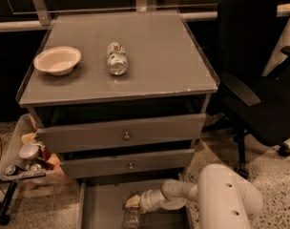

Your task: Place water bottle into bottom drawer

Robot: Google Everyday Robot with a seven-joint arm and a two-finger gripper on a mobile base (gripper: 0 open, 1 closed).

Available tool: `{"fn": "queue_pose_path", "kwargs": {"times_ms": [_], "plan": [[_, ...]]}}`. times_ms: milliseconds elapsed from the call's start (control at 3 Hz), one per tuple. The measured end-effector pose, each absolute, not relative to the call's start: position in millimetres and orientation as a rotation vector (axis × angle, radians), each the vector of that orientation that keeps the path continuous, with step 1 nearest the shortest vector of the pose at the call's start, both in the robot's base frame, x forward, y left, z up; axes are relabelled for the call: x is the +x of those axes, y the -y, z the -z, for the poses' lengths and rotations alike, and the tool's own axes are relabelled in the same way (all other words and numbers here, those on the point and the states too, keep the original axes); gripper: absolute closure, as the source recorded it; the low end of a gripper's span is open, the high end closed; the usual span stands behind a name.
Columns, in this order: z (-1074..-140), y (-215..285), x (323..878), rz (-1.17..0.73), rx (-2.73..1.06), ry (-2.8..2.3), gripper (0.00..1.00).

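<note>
Camera view: gripper (132, 202) is low inside the open bottom drawer (99, 206). The water bottle (131, 218) is right at the gripper's tip, apparently on the drawer floor. Whether the gripper is clamped or released: cannot tell. A can (117, 58) and a bowl (57, 59) are on the cabinet top (159, 46).

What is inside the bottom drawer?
The water bottle is in the bottom drawer, with the gripper right at it. The drawer's back part is hidden under the middle drawer.

Office: swivel chair (259, 94), drawer cabinet (150, 42), robot's jaws over bottom drawer (104, 209).
</note>
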State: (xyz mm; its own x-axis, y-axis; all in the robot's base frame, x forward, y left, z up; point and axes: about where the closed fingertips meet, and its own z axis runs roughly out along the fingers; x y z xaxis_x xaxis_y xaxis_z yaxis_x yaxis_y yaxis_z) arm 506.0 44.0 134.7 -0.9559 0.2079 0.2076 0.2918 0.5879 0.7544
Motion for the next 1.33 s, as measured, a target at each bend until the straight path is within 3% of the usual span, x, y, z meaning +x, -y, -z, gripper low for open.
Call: {"fn": "queue_pose_path", "kwargs": {"times_ms": [1000, 1333], "plan": [[-134.7, -44.1, 506.0, 1.316, -0.428, 2.712, 0.12], [-134.6, -44.1, 505.9, 1.316, -0.428, 2.712, 0.00]]}}
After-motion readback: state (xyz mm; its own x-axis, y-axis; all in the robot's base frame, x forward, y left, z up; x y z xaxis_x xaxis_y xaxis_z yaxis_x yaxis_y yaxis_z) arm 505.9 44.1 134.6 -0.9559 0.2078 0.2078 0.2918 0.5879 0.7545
